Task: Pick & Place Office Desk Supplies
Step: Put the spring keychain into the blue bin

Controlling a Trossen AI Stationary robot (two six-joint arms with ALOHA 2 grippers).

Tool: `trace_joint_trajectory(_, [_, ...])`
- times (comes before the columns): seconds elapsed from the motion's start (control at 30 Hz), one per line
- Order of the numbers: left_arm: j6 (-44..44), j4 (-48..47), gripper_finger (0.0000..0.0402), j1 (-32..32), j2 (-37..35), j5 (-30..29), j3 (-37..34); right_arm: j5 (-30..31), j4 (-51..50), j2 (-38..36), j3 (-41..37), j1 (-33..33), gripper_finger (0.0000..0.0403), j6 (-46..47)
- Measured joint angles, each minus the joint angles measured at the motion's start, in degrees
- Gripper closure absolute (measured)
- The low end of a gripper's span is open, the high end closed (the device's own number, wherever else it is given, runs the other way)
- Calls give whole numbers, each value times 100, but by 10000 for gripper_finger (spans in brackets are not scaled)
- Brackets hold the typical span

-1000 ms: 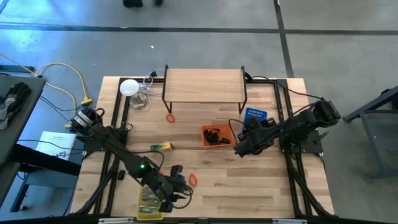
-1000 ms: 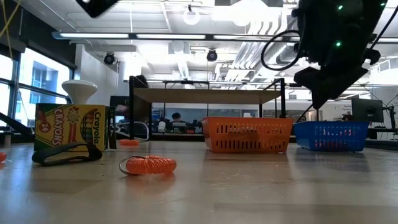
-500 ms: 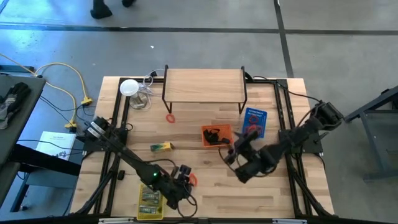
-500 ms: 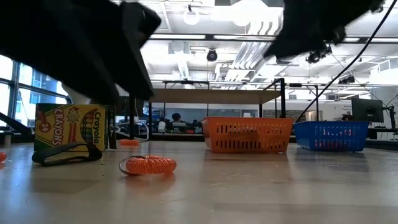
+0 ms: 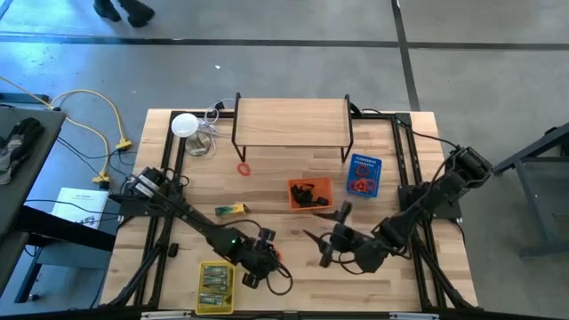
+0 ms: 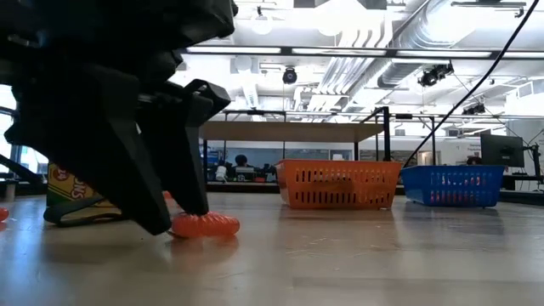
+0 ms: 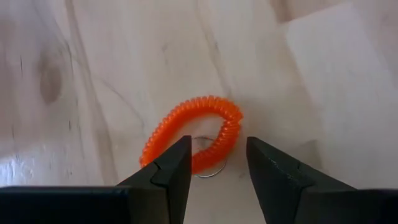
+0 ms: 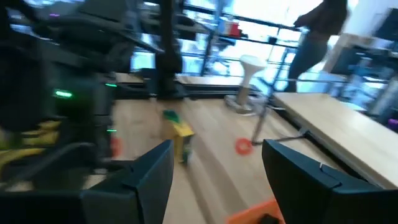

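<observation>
An orange coiled band [image 7: 193, 140] lies flat on the table near its front edge, seen also in the low view as a band [image 6: 208, 225]. My left gripper [image 7: 217, 171] is open and low over it, one finger on each side of the coil's near part; I cannot tell whether they touch. My right gripper [image 5: 322, 238] hangs open to the right of it, pointing about level, with nothing between its fingers [image 8: 292, 180]. On the table lie a crayon pack [image 5: 231, 210] and a red band [image 5: 244, 169].
An orange basket [image 5: 309, 194] with black clips and a blue basket [image 5: 364, 175] with red bands stand mid-table. A yellow basket [image 5: 213, 286] with packs sits near left. At the back stand a wooden shelf [image 5: 292, 123] and a white disc [image 5: 184, 124].
My left gripper has come down and toward the table's right, onto the orange coiled band, rolling as it went. My right gripper has swung away from the baskets toward the near edge and tipped up from pointing down to about level. The band has stayed in place.
</observation>
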Motion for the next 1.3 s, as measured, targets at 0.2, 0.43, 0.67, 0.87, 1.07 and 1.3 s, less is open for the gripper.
trace_joint_trajectory(0.2, [-1, -119, 256, 112, 72, 56, 15, -777, 195, 0, -2, 5, 172, -51])
trace_joint_trajectory(0.43, [-89, -169, 275, 173, 282, 284, 26, -1616, 406, 0, -6, -16, 172, -29])
trace_joint_trajectory(0.67, [-114, -223, 374, 175, 339, 290, 22, -2371, 732, 0, -6, -16, 172, -42])
trace_joint_trajectory(0.87, [4, -195, 391, -3, 183, 160, 27, -3025, 719, 0, -6, -16, 172, -78])
trace_joint_trajectory(1.07, [-393, -150, 394, -247, -621, 140, 136, -3991, 708, 22, -6, -16, 172, -201])
trace_joint_trajectory(1.3, [-1231, 1502, 395, -310, -1287, 259, 136, -4636, 1422, 647, -6, -12, 172, -1127])
